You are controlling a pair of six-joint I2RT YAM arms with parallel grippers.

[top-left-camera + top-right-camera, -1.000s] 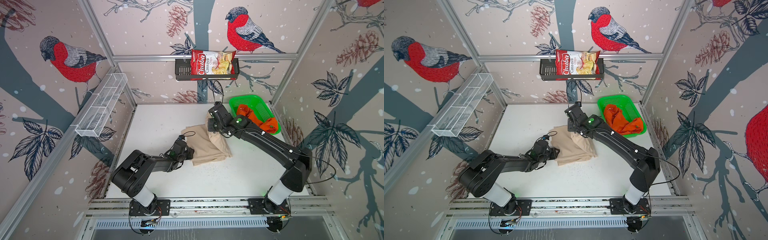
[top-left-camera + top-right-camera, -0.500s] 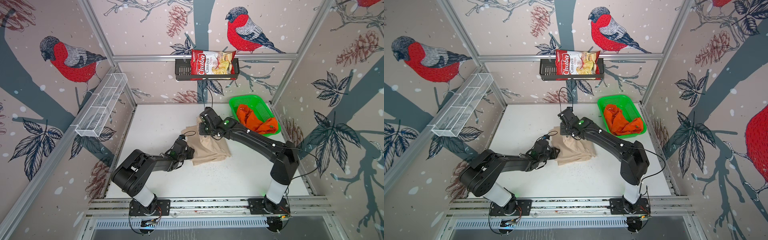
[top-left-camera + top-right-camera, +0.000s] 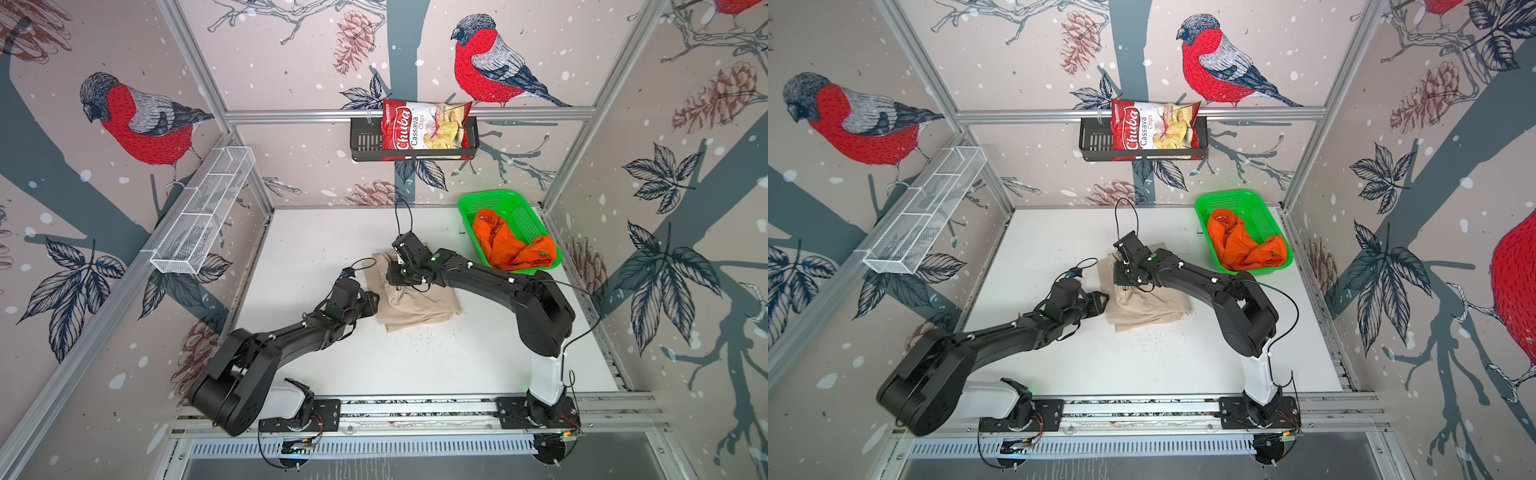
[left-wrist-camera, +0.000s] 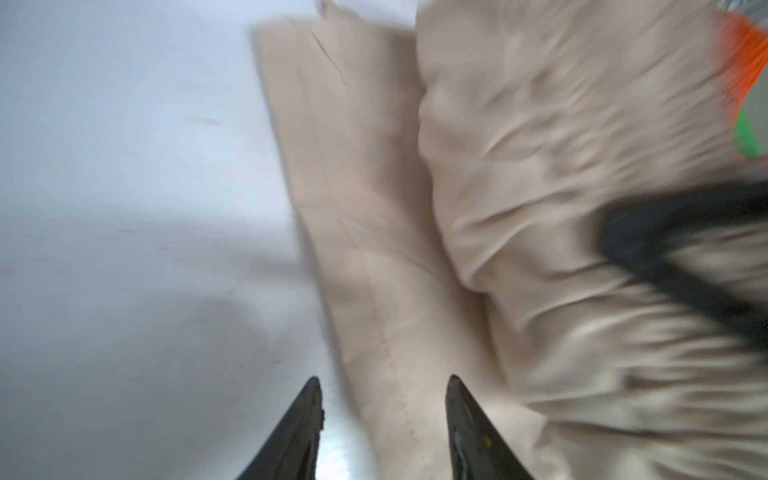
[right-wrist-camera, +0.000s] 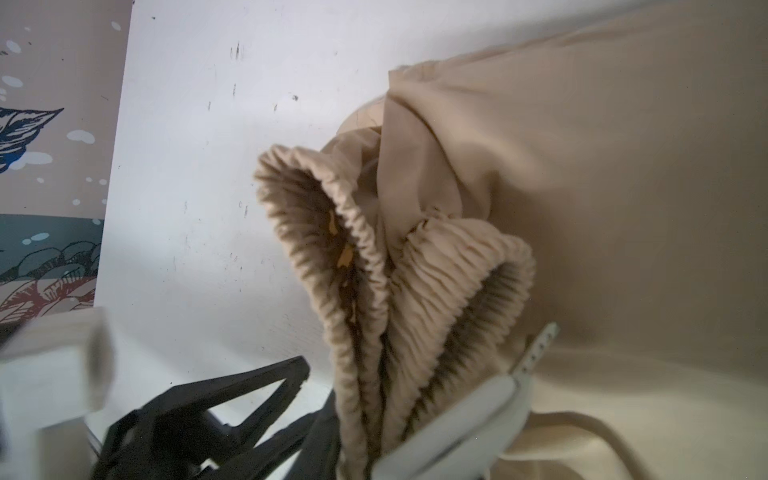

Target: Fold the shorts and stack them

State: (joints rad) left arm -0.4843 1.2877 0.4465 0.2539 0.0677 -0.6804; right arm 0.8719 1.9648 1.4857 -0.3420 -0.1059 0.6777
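Observation:
The beige shorts lie folded mid-table. Their gathered waistband stands bunched in loops between my right gripper's fingers, which are open; the black fingertip is a little off the cloth and the white one rests against it. In both top views this gripper hovers over the shorts' far left part. My left gripper is open at the shorts' left edge, and the hem runs between its tips. The orange shorts lie crumpled in the green basket.
The green basket stands at the table's back right corner. A chips bag sits in a black rack on the back wall. A white wire shelf hangs on the left wall. Dark specks dot the table in front of the shorts.
My right gripper has moved left and toward the front over the beige shorts, bringing the waistband with it, and its jaws have parted. The left jaws have widened; that gripper has risen a little.

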